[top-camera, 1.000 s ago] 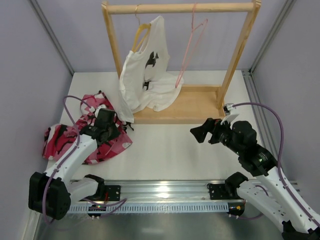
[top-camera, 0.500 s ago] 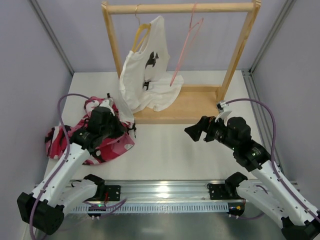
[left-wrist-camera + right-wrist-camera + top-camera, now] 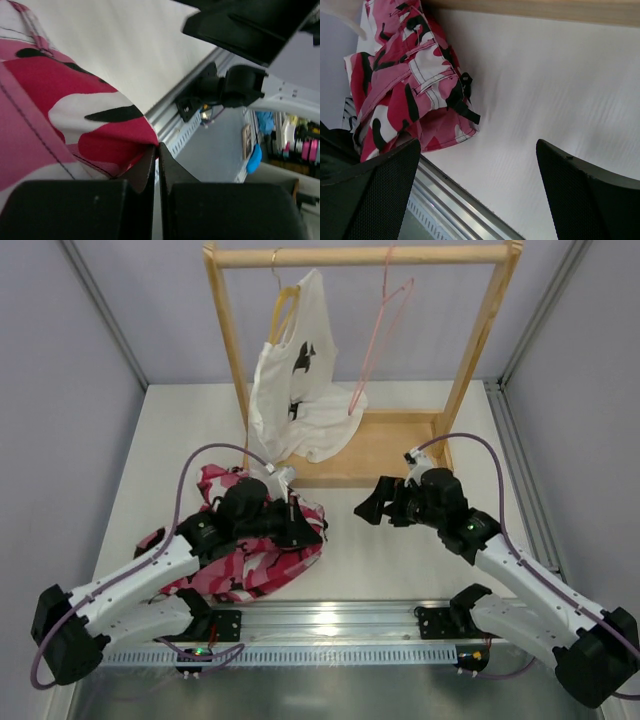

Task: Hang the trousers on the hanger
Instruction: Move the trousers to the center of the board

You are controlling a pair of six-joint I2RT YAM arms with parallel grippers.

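Top view: trousers (image 3: pixel 250 552) lay bunched on the table (image 3: pixel 400 570), front left, near the rail (image 3: pixel 330 625). Left gripper (image 3: pixel 305 530) sat at the heap's right end, fingers pinched together on the cloth. Right gripper (image 3: pixel 368 508) hung over bare table just right of the heap, jaws spread wide, holding nothing. The two grippers were near each other, not touching. Hanger (image 3: pixel 376 345) hung by its hook from the top bar of the rack (image 3: pixel 360 256), right of center, tilted, its lower corner at the T-shirt (image 3: pixel 300 390). T-shirt hung on a wooden hanger (image 3: pixel 284 306) left of it, hem draped on the rack base. Trousers were well apart from the hanger.

Left wrist: left gripper (image 3: pixel 156 150) had its fingers pressed tight, a trousers (image 3: pixel 60 100) edge caught between the tips. Pink, white and black print filled the left side. Table (image 3: pixel 125 45) behind, rail (image 3: pixel 182 125) further out. Right gripper (image 3: pixel 250 25) showed as a black shape at top right, its state not readable here.

Right wrist: right gripper (image 3: pixel 477 145) gaped wide, fingers (image 3: pixel 370 190) at both lower corners, only table (image 3: pixel 520 90) between them. Trousers (image 3: pixel 405 80) lay crumpled upper left, a black strap hanging off the edge. Rack (image 3: pixel 545 9) base ran along the top. Rail (image 3: pixel 455 202) crossed the bottom.
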